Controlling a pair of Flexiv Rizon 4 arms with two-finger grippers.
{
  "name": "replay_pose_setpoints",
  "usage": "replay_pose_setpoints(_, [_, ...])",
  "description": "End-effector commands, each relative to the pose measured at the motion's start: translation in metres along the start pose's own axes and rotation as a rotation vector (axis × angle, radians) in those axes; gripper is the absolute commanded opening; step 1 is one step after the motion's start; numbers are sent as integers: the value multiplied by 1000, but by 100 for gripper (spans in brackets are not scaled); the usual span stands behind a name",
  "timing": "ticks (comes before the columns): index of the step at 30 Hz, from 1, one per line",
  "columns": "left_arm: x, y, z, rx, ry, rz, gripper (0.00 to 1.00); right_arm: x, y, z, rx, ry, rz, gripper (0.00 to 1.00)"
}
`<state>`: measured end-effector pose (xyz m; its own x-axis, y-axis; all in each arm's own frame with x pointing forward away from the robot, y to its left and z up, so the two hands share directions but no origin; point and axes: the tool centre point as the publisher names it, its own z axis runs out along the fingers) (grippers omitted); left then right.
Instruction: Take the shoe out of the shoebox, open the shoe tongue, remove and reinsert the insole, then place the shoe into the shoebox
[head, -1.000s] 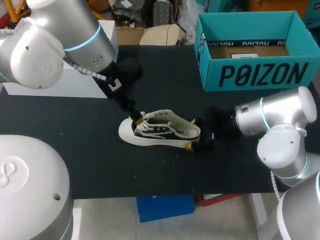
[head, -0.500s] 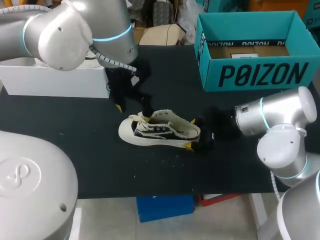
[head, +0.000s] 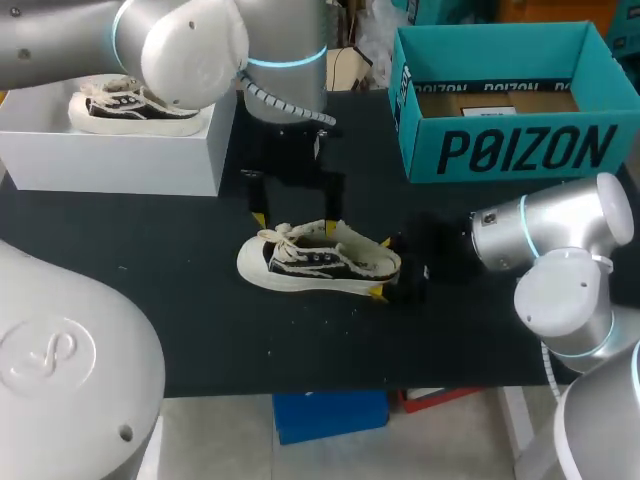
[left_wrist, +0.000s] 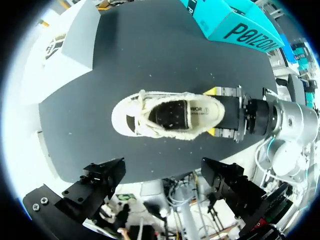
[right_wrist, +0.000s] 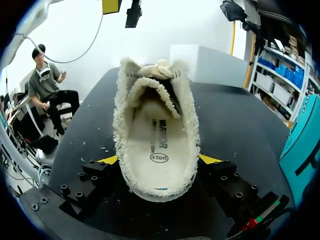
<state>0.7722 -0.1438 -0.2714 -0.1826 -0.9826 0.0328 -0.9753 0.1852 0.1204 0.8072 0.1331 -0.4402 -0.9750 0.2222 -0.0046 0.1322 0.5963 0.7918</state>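
Observation:
A cream and black shoe (head: 320, 262) lies upright on the black table (head: 150, 300), toe to the left. My right gripper (head: 385, 268) is shut on its heel, one yellow tip on each side. In the right wrist view the shoe (right_wrist: 155, 125) sits between the fingers (right_wrist: 107, 160), with its cream insole (right_wrist: 157, 145) showing inside. My left gripper (head: 294, 222) hangs open just above the shoe's laced front. The left wrist view looks straight down into the shoe (left_wrist: 167, 115), with my left gripper (left_wrist: 162, 185) spread wide. The teal shoebox (head: 500, 150) stands open at the back right.
A white box (head: 120, 160) at the back left carries a second shoe (head: 130, 105) of the same kind. Bare black table lies in front of the shoe and between it and the teal box.
My left arm has swung right from the shoe's toe and turned its gripper, which now spans the shoe's front. The second shoe in the white box has come into view. The right arm and shoe stayed still.

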Motion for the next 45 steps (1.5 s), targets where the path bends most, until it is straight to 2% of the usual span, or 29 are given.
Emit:
replay_pose_setpoints(1, [8,-1,-2,17,-152,-74,100,0,0,2,0,-1,1,0])
replay_pose_setpoints(21, [8,-1,-2,17,-152,-74,100,0,0,2,0,-1,1,0])
replay_pose_setpoints(22, [9,-1,-2,70,-144,-66,100,0,0,2,0,-1,1,0])
replay_pose_setpoints(24, [9,-1,0,102,-232,-111,100,0,0,2,0,-1,1,0])
replay_pose_setpoints(26, [9,-3,2,163,-209,-97,100,0,0,2,0,-1,1,0])
replay_pose_setpoints(27, [8,-4,4,183,-244,-117,100,0,0,2,0,-1,1,0])
replay_pose_setpoints(34, [15,-6,14,288,-269,-74,100,0,0,2,0,-1,1,0])
replay_pose_setpoints(45, [18,-22,39,339,-214,-44,100,0,0,2,0,-1,1,0])
